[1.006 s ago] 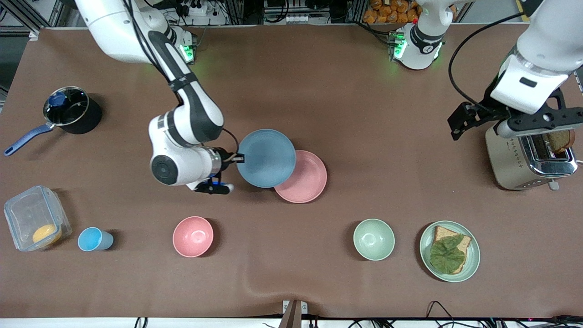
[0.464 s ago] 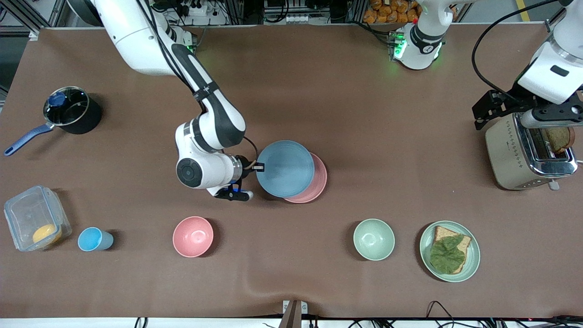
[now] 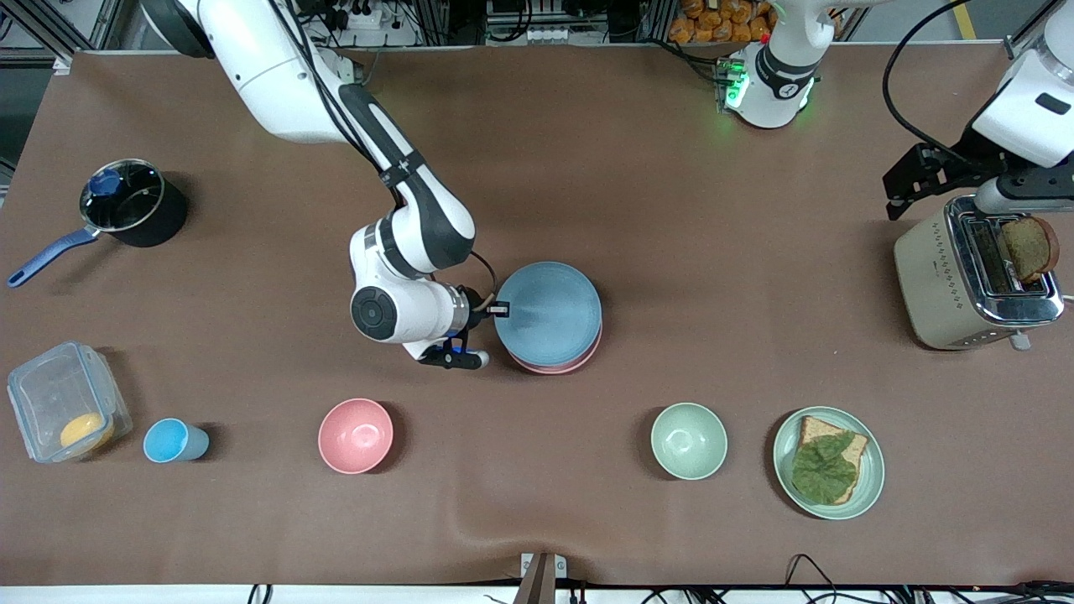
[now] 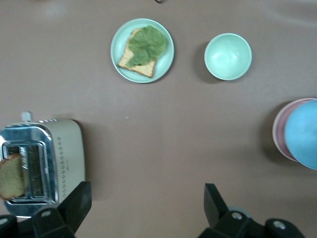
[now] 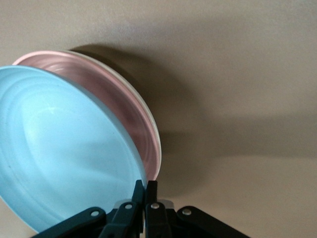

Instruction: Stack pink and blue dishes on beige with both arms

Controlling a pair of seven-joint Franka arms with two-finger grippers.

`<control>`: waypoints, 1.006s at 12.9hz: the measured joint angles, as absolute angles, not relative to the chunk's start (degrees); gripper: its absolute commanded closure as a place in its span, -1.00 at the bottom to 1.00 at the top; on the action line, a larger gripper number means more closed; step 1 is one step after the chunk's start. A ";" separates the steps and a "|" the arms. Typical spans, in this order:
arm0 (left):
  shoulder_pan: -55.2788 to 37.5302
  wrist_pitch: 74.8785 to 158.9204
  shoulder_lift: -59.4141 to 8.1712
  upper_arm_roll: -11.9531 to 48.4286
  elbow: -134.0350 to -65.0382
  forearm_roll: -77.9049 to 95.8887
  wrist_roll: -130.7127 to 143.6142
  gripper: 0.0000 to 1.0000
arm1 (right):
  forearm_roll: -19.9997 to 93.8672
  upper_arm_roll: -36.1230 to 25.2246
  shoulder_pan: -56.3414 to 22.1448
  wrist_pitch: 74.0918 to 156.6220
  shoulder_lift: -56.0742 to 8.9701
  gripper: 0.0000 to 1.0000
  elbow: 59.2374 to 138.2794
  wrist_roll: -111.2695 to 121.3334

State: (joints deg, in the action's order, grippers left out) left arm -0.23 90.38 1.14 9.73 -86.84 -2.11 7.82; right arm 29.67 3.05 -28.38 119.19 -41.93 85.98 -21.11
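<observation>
My right gripper (image 3: 497, 309) is shut on the rim of the light blue plate (image 3: 547, 315) and holds it slightly tilted just over the pink plate (image 3: 555, 366). Only a pink crescent shows past the blue plate in the front view. In the right wrist view the fingertips of the right gripper (image 5: 145, 186) pinch the blue plate (image 5: 64, 148) above the pink plate (image 5: 111, 96). A thin cream edge of the beige plate (image 5: 158, 145) shows under the pink one. My left gripper (image 3: 910, 178) hangs open and empty over the table beside the toaster; its fingers (image 4: 79, 198) stand wide apart.
A toaster (image 3: 948, 277) with a bread slice (image 3: 1028, 247) stands at the left arm's end. Nearer the camera are a green plate (image 3: 873, 493) with a sandwich, a green bowl (image 3: 689, 440), a pink bowl (image 3: 356, 435), a blue cup (image 3: 172, 440), a clear container (image 3: 67, 401) and a pot (image 3: 132, 201).
My right arm has carried the blue plate toward the left arm's end until it covers most of the pink plate. The left arm has drawn back toward its own end of the table.
</observation>
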 measured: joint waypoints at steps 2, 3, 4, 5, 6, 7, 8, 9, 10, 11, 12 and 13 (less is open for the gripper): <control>-0.30 89.75 1.13 8.78 -87.02 0.25 7.82 -1.00 | 30.00 3.04 -28.41 120.80 -42.77 1.00 85.95 -21.11; -0.30 89.69 1.12 8.58 -87.16 0.47 7.82 -1.00 | 30.10 3.04 -28.42 121.02 -42.98 1.00 85.91 -21.11; -0.31 89.61 1.10 8.53 -87.31 0.51 7.83 -1.00 | 30.16 3.04 -28.46 121.04 -43.10 0.95 85.78 -21.11; -0.31 89.47 1.10 8.53 -87.55 0.51 7.83 -1.00 | 30.27 3.05 -28.48 121.05 -43.23 0.29 85.61 -21.11; -0.31 89.35 1.10 8.48 -87.89 0.51 7.83 -1.00 | 30.35 3.05 -28.53 121.10 -43.42 -0.99 85.35 -21.11; -0.31 89.31 1.10 8.39 -88.19 0.51 7.84 -1.00 | 30.39 3.05 -28.58 121.26 -43.59 -1.00 85.13 -21.11; -0.28 89.25 1.10 8.27 -88.39 0.51 7.84 -1.00 | 30.39 3.05 -28.66 121.37 -43.69 -1.00 85.04 -21.11; -0.27 89.03 1.10 8.14 -88.48 0.51 7.84 -1.00 | 30.40 3.05 -28.76 121.46 -43.72 -1.00 84.95 -21.11; -0.25 88.64 1.10 8.07 -88.49 0.51 7.84 -1.00 | 30.41 3.05 -28.81 121.50 -43.72 -1.00 84.74 -21.11; -0.18 88.50 1.10 8.03 -88.49 0.51 7.84 -1.00 | 30.43 2.97 -28.80 121.50 -43.71 -1.00 84.40 -21.11; -0.07 88.32 1.10 7.98 -88.49 0.51 7.85 -1.00 | 30.44 2.81 -28.79 121.50 -43.71 -1.00 84.03 -21.11; 0.13 87.93 1.11 7.92 -88.49 0.51 7.85 -1.00 | 30.44 2.58 -28.72 121.48 -43.68 -1.00 83.62 -21.11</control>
